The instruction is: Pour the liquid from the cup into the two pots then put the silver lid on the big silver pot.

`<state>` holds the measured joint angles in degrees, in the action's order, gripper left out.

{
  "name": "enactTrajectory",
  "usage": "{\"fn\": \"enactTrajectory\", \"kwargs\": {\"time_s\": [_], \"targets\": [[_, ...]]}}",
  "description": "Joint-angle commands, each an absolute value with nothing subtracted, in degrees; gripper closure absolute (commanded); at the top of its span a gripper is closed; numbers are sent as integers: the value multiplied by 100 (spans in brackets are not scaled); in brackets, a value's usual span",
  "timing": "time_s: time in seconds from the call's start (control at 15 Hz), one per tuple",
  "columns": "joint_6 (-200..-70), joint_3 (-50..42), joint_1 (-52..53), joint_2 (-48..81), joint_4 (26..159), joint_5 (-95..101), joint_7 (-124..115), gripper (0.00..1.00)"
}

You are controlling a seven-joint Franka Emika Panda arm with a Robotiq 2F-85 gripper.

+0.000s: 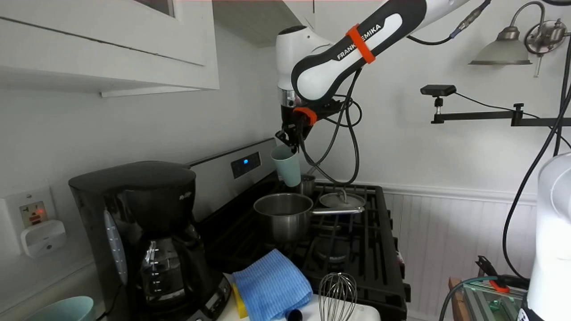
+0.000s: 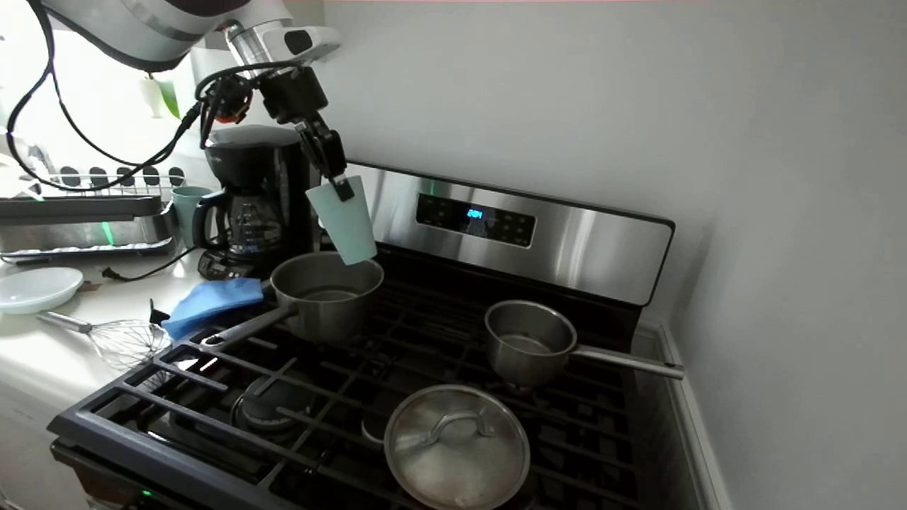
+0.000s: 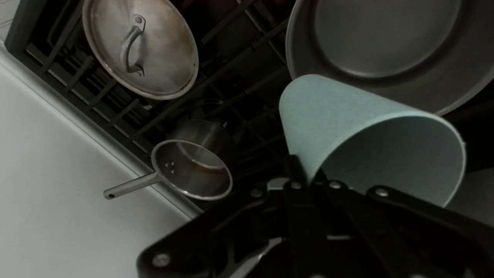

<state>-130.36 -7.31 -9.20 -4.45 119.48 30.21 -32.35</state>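
Bare grate (image 2: 425,338) leaves passage between big pot (image 2: 326,316) and small pot (image 2: 526,363); the lid (image 2: 457,457) crowds the latter's front.

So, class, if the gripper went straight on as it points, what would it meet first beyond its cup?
The gripper would probably meet the grate beside the big silver pot, but depth is unclear: its cup might clip that pot first.

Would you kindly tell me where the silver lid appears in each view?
In an exterior view: the silver lid, right of and below centre.
In an exterior view: the silver lid, bottom centre.
Wrist view: the silver lid, upper left.
Shared landmark: the tilted mint cup, in all three.
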Motion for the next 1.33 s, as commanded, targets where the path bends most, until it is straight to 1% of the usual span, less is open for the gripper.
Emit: {"fn": "enactTrajectory", "kwargs": {"time_s": [0.0,0.07,0.27,0.73,1.0,1.27], "targets": [[-13021,-707,-947,-439,11933,3006,-3215,95],[-13068,-706,-914,-522,12014,2804,-3018,99],[-13224,-636,-725,-1084,12468,1939,-2017,99],[-12808,-465,-154,-2274,13422,470,-58,99],[-12595,-466,270,-2540,13857,-95,940,99],[-12570,-458,714,-2359,14065,-524,1888,99]]}}
